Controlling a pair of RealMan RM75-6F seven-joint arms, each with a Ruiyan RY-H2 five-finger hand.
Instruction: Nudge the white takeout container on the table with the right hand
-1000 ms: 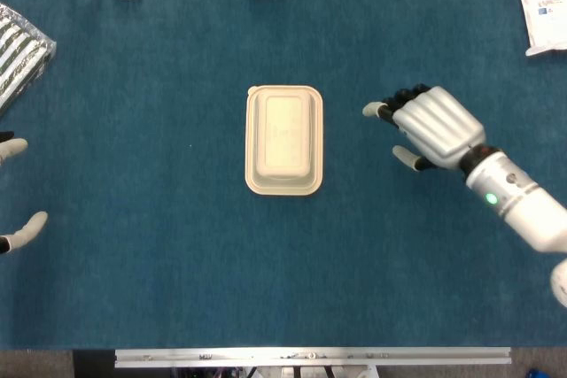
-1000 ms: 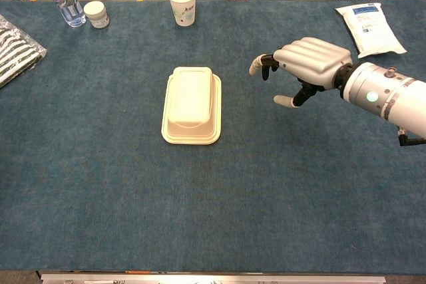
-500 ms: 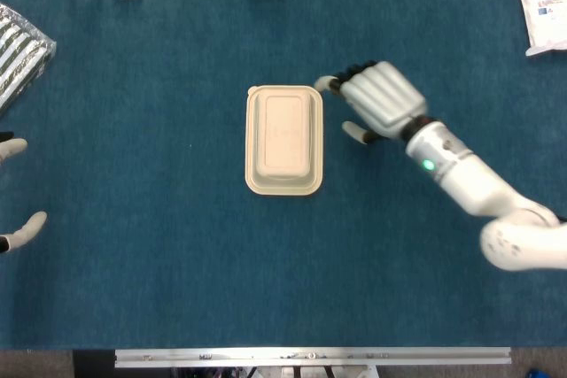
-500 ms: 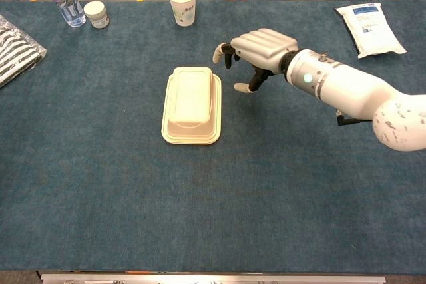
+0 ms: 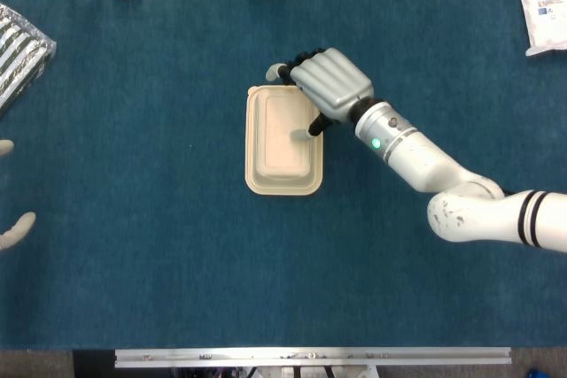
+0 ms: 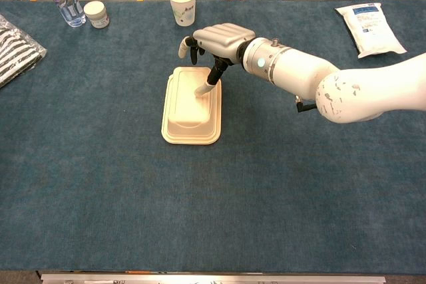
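White takeout container [image 5: 283, 140], a shallow rectangular clamshell of cream-white foam or pulp with a raised lid and a flat flange, lies closed near the middle of a table covered in dark blue cloth [image 5: 159, 263]. It looks light and fairly soft, so it should slide easily on the cloth and could dent or tip under a hard push. For a nudge, a gentle sideways press low on a long side or on the flange seems safest; no grasp is needed. No writing shows on it.

The right hand [image 5: 326, 86], silver-grey with dark fingertips, hovers over the container's far right corner, fingers curved downward and close together, holding nothing. Its thumb reaches down onto or just above the lid; contact cannot be confirmed.

Only pale fingertips of the left hand [image 5: 12, 229] show at the left edge, so whether it is wide or closed cannot be told.

A white paper cup [image 6: 182, 3] at the far edge carries small print, too small to read. A white packet with blue print [image 6: 369, 28] lies far right, also unreadable.
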